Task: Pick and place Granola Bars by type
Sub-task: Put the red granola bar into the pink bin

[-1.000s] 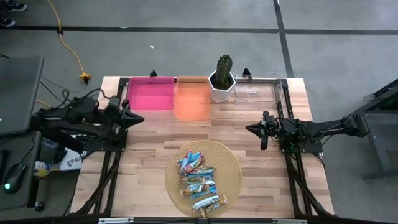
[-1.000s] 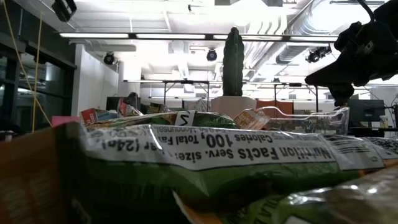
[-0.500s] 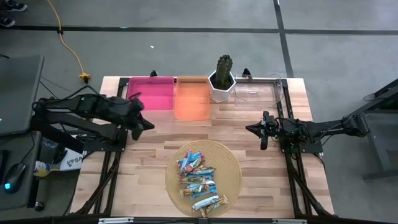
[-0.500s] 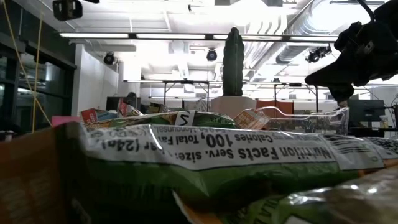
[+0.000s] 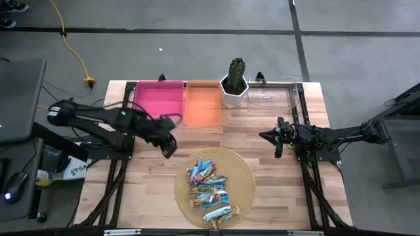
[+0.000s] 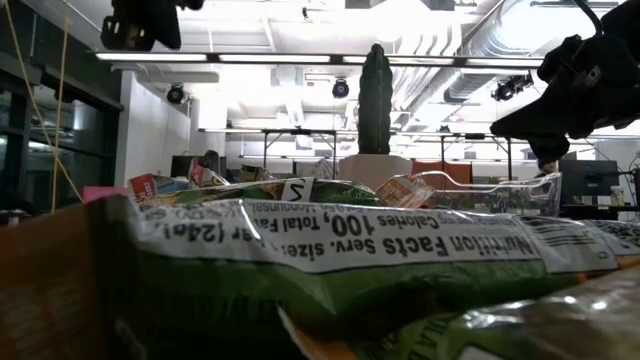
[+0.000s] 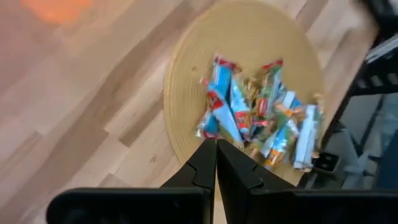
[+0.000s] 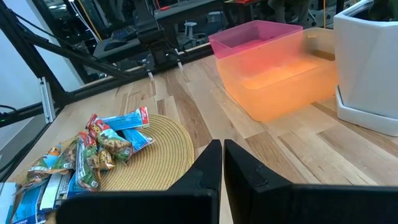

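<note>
Several granola bars (image 5: 210,189) in blue-and-white, green and tan wrappers lie piled on a round woven mat (image 5: 243,172) at the table's near middle. They also show in the left wrist view (image 7: 255,115) and the right wrist view (image 8: 93,152). My left gripper (image 5: 168,151) hangs shut and tipped downward over bare wood, left of the mat and clear of the bars (image 7: 216,149). My right gripper (image 5: 264,136) waits shut at the table's right, pointing toward the left (image 8: 222,152). In the low view a green wrapper (image 6: 330,270) fills the foreground.
Along the far edge stand a pink bin (image 5: 159,98), an orange bin (image 5: 203,103), a cactus in a white pot (image 5: 235,82) and a clear bin (image 5: 275,95). Bare wood lies between the bins and the mat.
My left gripper has swung from the table's left edge toward the right and near side, closing on the woven mat, and has tipped from level to pointing downward while rolling. It stays shut. The bars and my right arm have kept still.
</note>
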Tool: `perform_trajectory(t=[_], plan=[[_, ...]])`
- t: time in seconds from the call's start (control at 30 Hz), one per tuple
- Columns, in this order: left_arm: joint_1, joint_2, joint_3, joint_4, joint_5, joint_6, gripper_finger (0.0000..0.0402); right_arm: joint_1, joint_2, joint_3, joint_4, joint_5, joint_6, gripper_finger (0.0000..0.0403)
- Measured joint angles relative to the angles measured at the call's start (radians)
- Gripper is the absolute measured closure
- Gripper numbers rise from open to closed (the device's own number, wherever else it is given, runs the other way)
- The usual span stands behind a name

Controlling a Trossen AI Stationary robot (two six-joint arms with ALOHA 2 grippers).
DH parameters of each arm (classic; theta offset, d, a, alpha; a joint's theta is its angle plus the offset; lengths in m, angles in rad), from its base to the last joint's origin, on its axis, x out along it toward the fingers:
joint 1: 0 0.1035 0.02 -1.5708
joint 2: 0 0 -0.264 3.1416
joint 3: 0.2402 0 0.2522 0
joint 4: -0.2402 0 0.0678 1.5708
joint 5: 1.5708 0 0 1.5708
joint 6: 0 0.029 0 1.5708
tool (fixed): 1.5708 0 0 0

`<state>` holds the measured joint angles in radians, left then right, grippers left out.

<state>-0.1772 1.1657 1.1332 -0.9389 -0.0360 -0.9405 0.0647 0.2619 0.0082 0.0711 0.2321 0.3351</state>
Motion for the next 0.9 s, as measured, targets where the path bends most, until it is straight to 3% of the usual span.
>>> perform_trajectory(t=[0.23,0.33,0.9], plan=[[-0.121,0.151,0.0,0.067,-0.129,-0.151,0.0389,0.0,0.0,0.0,0.0,0.0,0.0,0.0402],[-0.157,0.183,0.0,0.134,-0.139,-0.195,0.0389,0.0,0.0,0.0,-0.001,0.0,-0.001,0.0402],[-0.203,0.336,0.0,0.266,-0.18,-0.092,0.0389,0.0,0.0,0.0,0.0,0.0,0.0,0.0402]])
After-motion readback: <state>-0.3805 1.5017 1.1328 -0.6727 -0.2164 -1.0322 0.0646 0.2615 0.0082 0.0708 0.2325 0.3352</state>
